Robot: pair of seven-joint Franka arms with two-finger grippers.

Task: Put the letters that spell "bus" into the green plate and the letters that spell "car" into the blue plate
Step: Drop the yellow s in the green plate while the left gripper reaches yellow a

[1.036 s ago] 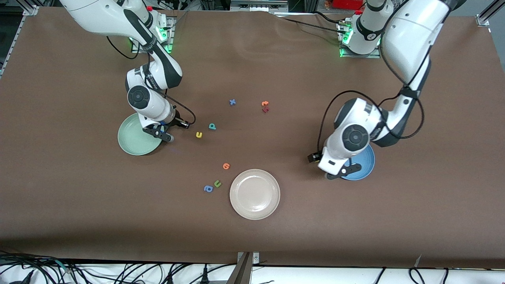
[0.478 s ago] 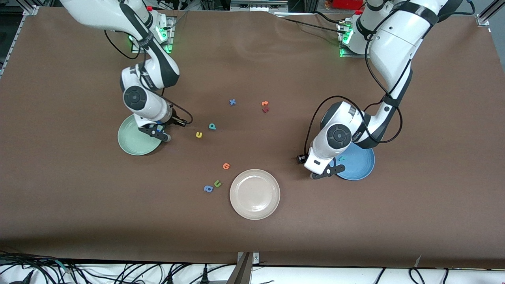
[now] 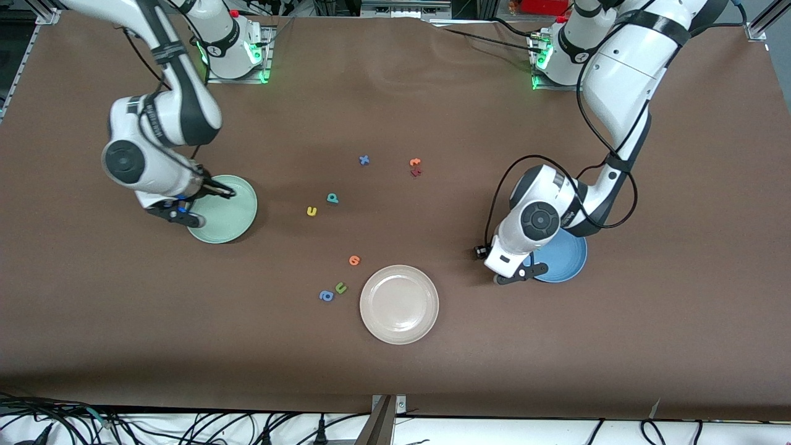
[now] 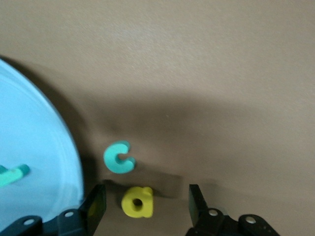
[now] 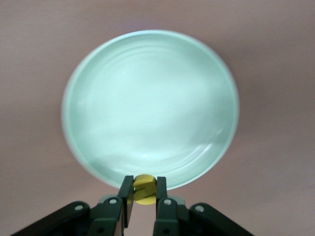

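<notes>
Foam-like letters: judged light, soft and slightly squashy, best pinched across flat faces at mid-body. A yellow "s" [image 5: 144,189] is pinched between the pressed-together fingers of the right gripper [image 5: 144,195], just over the rim of the glossy mint green plate [image 5: 147,108]. The left gripper [image 4: 146,209] is spread, straddling the yellow "a" [image 4: 137,201] on matte brown tabletop, the teal "c" [image 4: 119,158] just ahead of its fingertips, the smooth blue plate [image 4: 29,142] alongside with a teal letter [image 4: 12,175] inside.
</notes>
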